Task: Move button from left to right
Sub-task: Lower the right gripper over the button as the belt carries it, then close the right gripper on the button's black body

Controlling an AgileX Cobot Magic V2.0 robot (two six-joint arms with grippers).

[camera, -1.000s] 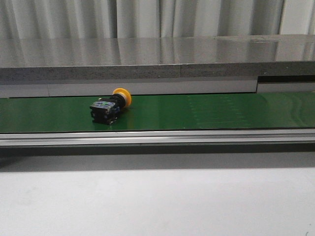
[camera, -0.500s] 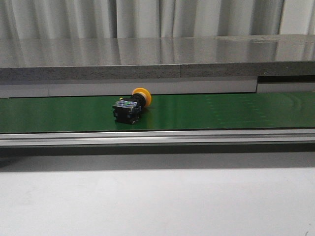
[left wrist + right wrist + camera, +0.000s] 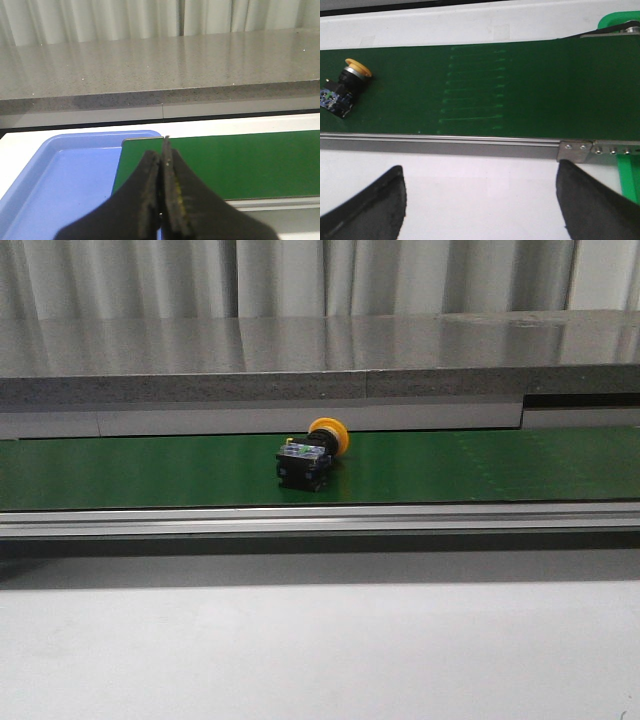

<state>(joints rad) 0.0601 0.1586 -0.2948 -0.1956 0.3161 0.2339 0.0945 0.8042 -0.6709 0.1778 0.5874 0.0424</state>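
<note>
The button [image 3: 310,460] lies on its side on the green conveyor belt [image 3: 480,465], near the middle of the front view, with its yellow-orange cap toward the back. The right wrist view shows the button [image 3: 342,87] at the left edge of the picture, well away from my right gripper [image 3: 479,172], which is open over the white table with nothing between its fingers. My left gripper [image 3: 163,150] is shut and empty, hanging over the belt's end [image 3: 210,160]. Neither arm appears in the front view.
A blue tray [image 3: 60,175] sits beside the belt's left end. A metal rail [image 3: 320,518] runs along the belt's near side, with a grey stone ledge [image 3: 320,370] behind. A green frame part [image 3: 620,22] stands at the belt's right end.
The button has travelled to the right along the belt, from left of centre to about the middle. No arm has come into the front view.
</note>
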